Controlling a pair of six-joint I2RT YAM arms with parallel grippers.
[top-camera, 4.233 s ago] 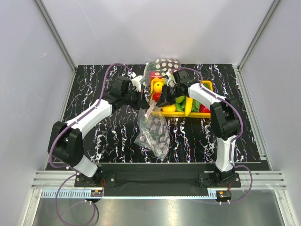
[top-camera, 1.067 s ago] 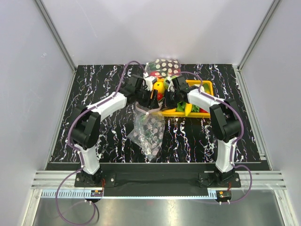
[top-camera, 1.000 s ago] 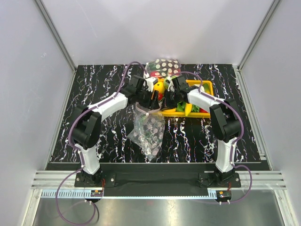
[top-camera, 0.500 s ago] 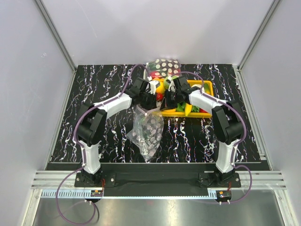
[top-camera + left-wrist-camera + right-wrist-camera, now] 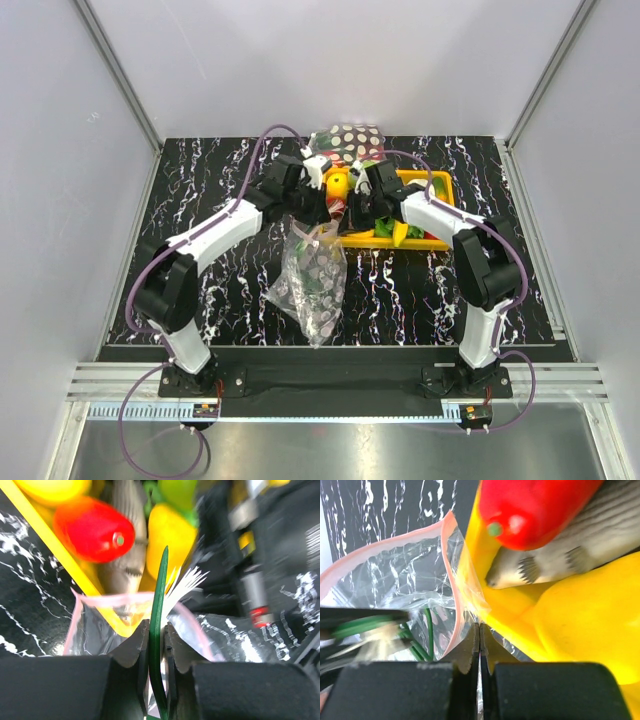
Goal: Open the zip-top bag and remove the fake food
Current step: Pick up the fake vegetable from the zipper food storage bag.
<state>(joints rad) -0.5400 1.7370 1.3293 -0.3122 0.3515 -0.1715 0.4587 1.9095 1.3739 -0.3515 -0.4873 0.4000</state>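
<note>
The zip-top bag (image 5: 312, 282) hangs crumpled between my two grippers, in front of the yellow tray. Its pink zip strip shows in the left wrist view (image 5: 112, 599) and in the right wrist view (image 5: 449, 575). My left gripper (image 5: 322, 213) is at the bag's mouth. In its wrist view the left gripper (image 5: 156, 632) is shut on a thin green leaf of fake food (image 5: 160, 590) that sticks up out of the bag. My right gripper (image 5: 350, 212) is shut on the bag's edge by the zip strip, as its wrist view (image 5: 480, 632) shows. More green stems (image 5: 427, 630) lie inside the bag.
A yellow tray (image 5: 438, 182) behind the grippers holds red (image 5: 92, 527), yellow (image 5: 167, 530) and green toys and a grey fish-like toy (image 5: 580, 540). A bag with large polka dots (image 5: 347, 140) stands at the back. Black marbled table (image 5: 200, 190) lies around.
My left gripper has moved in to the bag's mouth and now grips the green leaf, and its arm has swung round. The bag hangs at about the same height. My right gripper has taken hold.
</note>
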